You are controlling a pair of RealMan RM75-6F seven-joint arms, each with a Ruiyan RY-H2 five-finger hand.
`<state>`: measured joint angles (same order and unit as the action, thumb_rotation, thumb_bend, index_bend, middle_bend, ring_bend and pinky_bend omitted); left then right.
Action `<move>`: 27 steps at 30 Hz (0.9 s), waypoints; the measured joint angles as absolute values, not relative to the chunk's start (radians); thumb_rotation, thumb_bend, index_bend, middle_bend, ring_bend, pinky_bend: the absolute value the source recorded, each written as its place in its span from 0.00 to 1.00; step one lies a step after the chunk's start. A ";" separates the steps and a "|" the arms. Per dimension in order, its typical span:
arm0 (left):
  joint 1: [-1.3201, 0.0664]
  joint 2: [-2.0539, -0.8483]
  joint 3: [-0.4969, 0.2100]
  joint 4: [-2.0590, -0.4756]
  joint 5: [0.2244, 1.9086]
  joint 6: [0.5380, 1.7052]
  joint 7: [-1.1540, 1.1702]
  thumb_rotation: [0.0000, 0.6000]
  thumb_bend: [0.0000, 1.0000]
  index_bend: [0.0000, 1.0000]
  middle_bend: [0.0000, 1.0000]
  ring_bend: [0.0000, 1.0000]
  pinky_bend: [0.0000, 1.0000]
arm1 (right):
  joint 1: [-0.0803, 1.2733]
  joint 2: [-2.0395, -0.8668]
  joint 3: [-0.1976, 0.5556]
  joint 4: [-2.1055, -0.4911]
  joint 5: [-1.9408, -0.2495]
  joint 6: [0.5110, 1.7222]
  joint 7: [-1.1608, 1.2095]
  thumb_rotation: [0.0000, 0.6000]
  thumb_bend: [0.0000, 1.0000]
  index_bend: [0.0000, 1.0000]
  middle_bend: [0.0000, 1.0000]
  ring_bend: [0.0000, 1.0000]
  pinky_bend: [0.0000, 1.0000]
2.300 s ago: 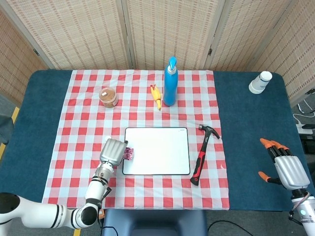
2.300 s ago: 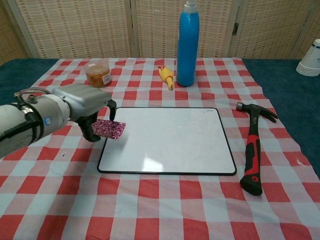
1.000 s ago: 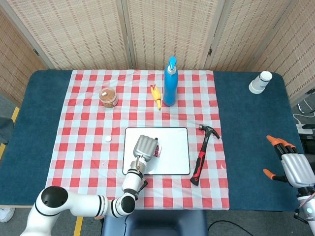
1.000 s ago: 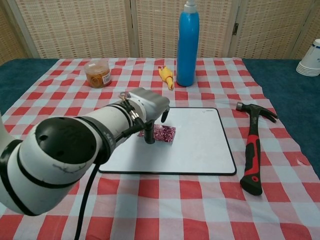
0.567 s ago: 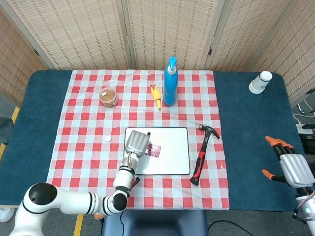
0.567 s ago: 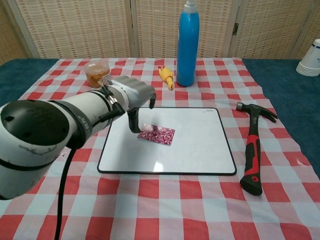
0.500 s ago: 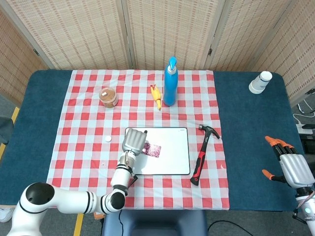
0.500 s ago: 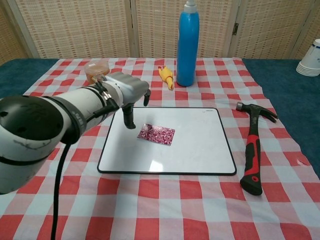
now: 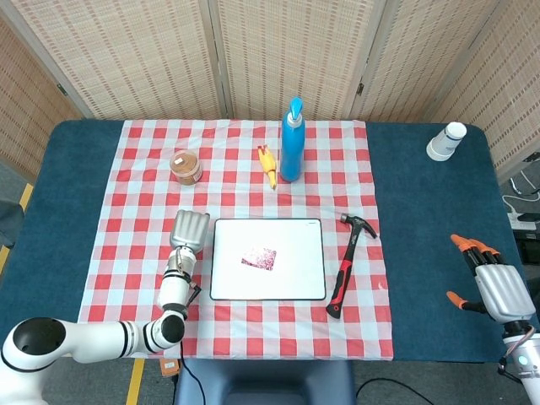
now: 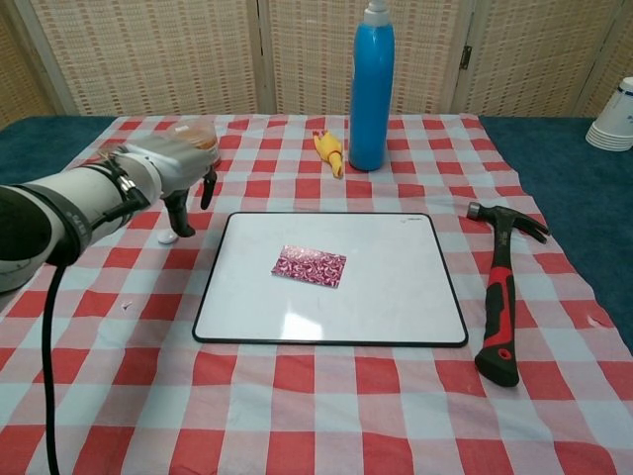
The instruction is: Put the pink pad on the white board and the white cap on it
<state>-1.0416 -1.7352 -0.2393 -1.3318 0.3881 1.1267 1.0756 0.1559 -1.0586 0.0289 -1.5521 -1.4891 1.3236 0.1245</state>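
Observation:
The pink pad (image 9: 259, 257) (image 10: 310, 265) lies flat on the white board (image 9: 295, 274) (image 10: 381, 292), left of its middle. My left hand (image 9: 189, 229) (image 10: 170, 176) hangs over the cloth just left of the board, fingers pointing down and apart, holding nothing. The small white cap (image 10: 168, 238) lies on the cloth directly under those fingers; the head view hides it beneath the hand. My right hand (image 9: 494, 285) hovers over the blue table at the far right, fingers spread and empty, seen only in the head view.
A blue bottle (image 9: 291, 142) (image 10: 371, 84), a yellow rubber chicken (image 9: 267, 165) (image 10: 329, 150) and a jar (image 9: 186, 167) stand behind the board. A hammer (image 9: 346, 263) (image 10: 499, 297) lies right of it. Stacked paper cups (image 9: 445, 141) sit at the back right.
My left hand carried the pink pad over the board, let it go there, then moved left off the board to above the white cap. The right hand stayed put.

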 measured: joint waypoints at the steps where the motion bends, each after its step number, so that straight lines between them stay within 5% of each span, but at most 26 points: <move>1: -1.039 -1.735 -0.240 -1.323 0.388 1.121 1.069 1.00 0.28 0.43 1.00 1.00 1.00 | 0.155 -1.059 0.031 -1.551 -1.489 1.328 0.127 1.00 0.13 0.00 0.12 0.09 0.18; 27: -1.004 -1.773 -0.235 -1.143 0.349 1.029 1.042 1.00 0.28 0.42 1.00 1.00 1.00 | 0.150 -1.069 0.035 -1.543 -1.490 1.343 0.123 1.00 0.13 0.00 0.12 0.09 0.18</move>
